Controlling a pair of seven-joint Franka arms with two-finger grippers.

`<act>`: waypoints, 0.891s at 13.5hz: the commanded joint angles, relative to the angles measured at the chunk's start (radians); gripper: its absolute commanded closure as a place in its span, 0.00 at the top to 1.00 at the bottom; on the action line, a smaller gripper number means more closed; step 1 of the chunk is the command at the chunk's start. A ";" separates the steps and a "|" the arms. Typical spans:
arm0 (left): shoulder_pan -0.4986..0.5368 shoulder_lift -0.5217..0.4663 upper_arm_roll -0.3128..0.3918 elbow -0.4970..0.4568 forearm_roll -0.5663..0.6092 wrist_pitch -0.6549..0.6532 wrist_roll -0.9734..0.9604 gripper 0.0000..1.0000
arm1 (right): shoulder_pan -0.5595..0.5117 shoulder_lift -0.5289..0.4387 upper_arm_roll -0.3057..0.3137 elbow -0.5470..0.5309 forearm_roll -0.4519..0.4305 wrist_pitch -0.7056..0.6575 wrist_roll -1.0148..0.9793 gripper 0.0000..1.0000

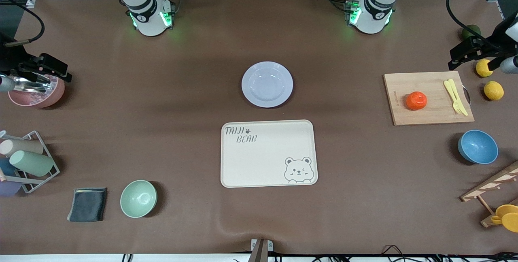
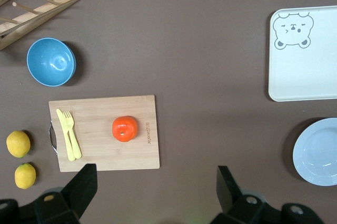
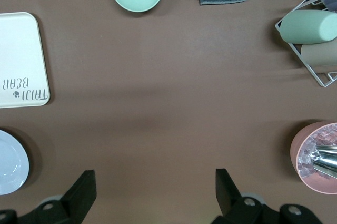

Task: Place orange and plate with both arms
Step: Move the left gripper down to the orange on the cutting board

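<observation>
I see cream bear-print tray [image 1: 269,153] at centre of brown surface [image 1: 182,92]. Wooden cutting board [image 1: 428,98] toward left arm's end, yellow fork and knife [image 1: 455,96] lying on it. Two lemons [image 1: 493,90] just beside board; blue bowl [image 1: 478,147] nearer camera. Toward right arm's end: pink bowl [image 1: 36,94], wire cup rack [image 1: 30,160], grey cloth [image 1: 88,204], green bowl [image 1: 138,199].

One orange [image 1: 416,100], one plate [image 1: 267,84], two lemons [image 1: 493,90], three bowls [image 1: 138,198], one tray [image 1: 268,153], one cutting board [image 1: 429,110].
</observation>
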 commanded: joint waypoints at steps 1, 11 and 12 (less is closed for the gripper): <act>0.002 0.008 -0.005 0.028 0.015 -0.022 0.017 1.00 | -0.009 -0.025 0.017 -0.008 -0.020 -0.022 0.016 1.00; 0.154 0.034 0.003 -0.303 0.107 0.128 0.048 1.00 | -0.005 -0.029 0.018 -0.002 -0.036 -0.015 0.008 1.00; 0.196 0.032 0.002 -0.377 0.107 0.186 0.049 1.00 | -0.005 -0.029 0.018 -0.002 -0.036 -0.015 0.007 1.00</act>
